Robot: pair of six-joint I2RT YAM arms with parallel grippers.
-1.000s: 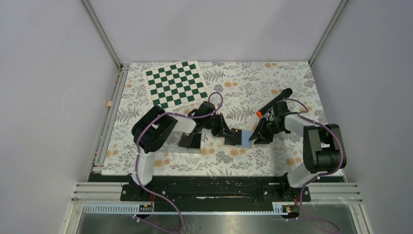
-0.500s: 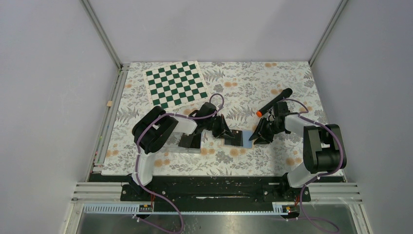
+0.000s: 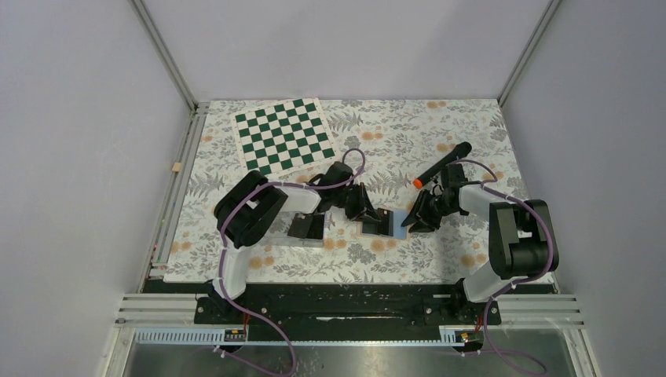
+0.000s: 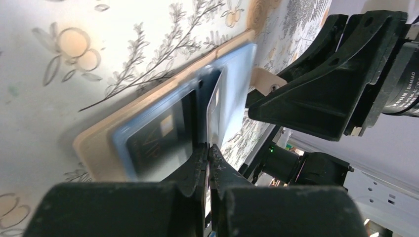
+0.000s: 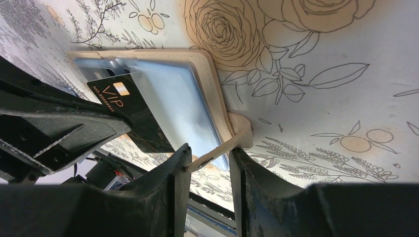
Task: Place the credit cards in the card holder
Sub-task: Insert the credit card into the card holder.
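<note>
Robot lab test cell; plain grey walls (image 3: 78, 157); aluminium frame rails (image 3: 161, 49); enclosed floral-clothed table (image 3: 440, 263)

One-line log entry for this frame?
step: insert | left gripper: shut on card, tip over open card holder | right gripper: part open around its tab | card not yet seated

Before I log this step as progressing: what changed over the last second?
The left gripper, shut on a credit card, eased slightly to the right, carrying the card a little further over the open card holder. The right gripper stayed part open around the holder's tab. The marker and chessboard mat did not move.
</note>
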